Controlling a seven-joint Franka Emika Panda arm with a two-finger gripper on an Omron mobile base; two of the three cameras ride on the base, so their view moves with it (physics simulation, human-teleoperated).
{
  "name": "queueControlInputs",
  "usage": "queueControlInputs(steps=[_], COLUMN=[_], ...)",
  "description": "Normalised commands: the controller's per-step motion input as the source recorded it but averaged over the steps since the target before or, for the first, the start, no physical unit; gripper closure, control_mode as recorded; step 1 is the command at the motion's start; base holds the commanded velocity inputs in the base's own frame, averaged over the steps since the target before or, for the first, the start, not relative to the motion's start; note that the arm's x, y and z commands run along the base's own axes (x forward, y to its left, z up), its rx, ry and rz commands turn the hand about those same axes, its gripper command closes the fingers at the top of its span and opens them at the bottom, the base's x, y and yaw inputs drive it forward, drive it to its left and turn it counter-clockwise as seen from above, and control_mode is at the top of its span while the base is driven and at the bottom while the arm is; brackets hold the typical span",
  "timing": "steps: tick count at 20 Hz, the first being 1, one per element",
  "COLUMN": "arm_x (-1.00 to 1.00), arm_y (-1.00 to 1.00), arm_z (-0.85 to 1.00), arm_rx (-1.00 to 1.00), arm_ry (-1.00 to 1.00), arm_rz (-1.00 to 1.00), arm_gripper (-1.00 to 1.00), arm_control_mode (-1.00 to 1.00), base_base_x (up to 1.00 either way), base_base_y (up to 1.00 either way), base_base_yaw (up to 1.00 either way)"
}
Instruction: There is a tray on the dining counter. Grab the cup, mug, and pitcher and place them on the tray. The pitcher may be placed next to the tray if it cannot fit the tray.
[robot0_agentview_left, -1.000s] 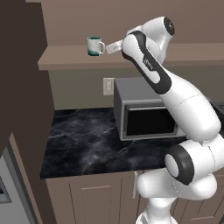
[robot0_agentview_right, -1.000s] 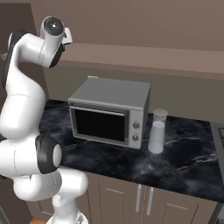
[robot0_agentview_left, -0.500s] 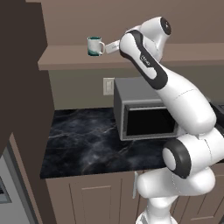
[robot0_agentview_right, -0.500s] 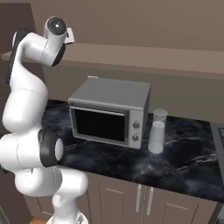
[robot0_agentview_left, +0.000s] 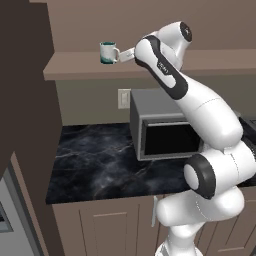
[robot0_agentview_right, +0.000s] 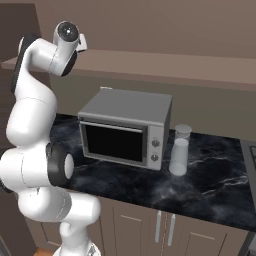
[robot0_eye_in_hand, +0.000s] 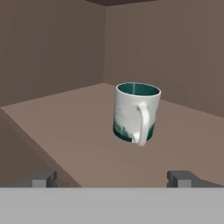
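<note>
Mug upright on the high shelf.
We see the mug (robot0_eye_in_hand: 134, 113) standing upright on a brown shelf (robot0_agentview_left: 80, 67) high against the wall. It is short and white, with a dark teal band around its lower part, rough along its upper edge, and a teal inside; we see nothing in it. In the hand view its white handle faces us, a little right of centre. In the left base view the mug (robot0_agentview_left: 107, 52) sits towards the shelf's front edge, handle pointing right. It stands alone, touching nothing but the shelf.
</note>
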Motion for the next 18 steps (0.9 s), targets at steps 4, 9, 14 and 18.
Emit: queueControlInputs(steps=[4, 9, 14, 18], arm_x=[0.23, 0.21, 0.24, 0.21], arm_y=[0.04, 0.13, 0.10, 0.00], arm_z=[-0.01, 0.00, 0.00, 0.00], arm_rx=[0.00, 0.00, 0.00, 0.00], arm_ry=[0.00, 0.00, 0.00, 0.00], arm_rz=[0.00, 0.00, 0.00, 0.00], arm_gripper=[-1.00, -1.00, -1.00, -1.00], arm_control_mode=[-1.00, -1.00, -1.00, -1.00], base_base_x=[0.00, 0.00, 0.00, 0.00], base_base_y=[0.00, 0.00, 0.00, 0.00], base_base_yaw=[0.00, 0.00, 0.00, 0.00])
